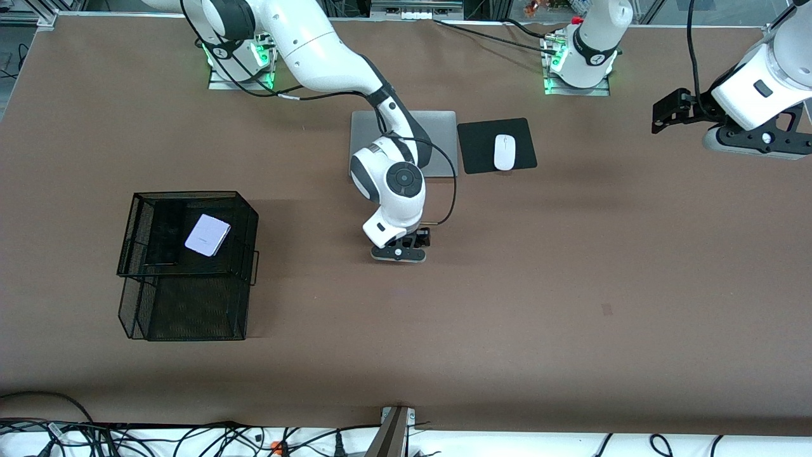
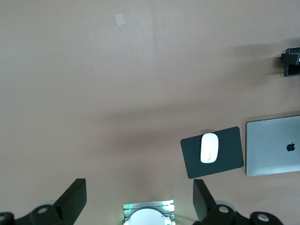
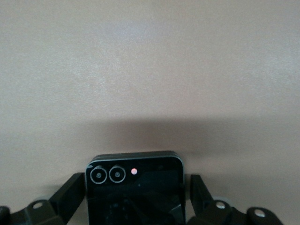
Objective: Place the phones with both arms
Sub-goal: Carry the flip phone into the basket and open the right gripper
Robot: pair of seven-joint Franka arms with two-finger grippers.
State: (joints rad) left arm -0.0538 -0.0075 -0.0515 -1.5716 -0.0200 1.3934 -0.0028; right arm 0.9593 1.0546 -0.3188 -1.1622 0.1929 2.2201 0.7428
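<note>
A small squarish black phone (image 3: 136, 197) lies between the fingers of my right gripper (image 3: 137, 180). The jaws stand open on either side of it, with a thin gap showing on one side. In the front view this gripper (image 1: 399, 251) is low over the middle of the table and hides the phone. The pale lilac phone (image 1: 207, 235) and the long black phone (image 1: 165, 233) lie in a black wire basket (image 1: 250, 254) toward the right arm's end. My left gripper (image 1: 660, 117) (image 2: 138, 187) is open and empty, up in the air over the left arm's end, waiting.
A grey laptop (image 1: 441, 136) lies closed near the bases, partly under the right arm. Beside it a white mouse (image 1: 505, 152) sits on a black pad (image 1: 476, 149). Both show in the left wrist view: laptop (image 2: 274, 145), mouse (image 2: 209, 148).
</note>
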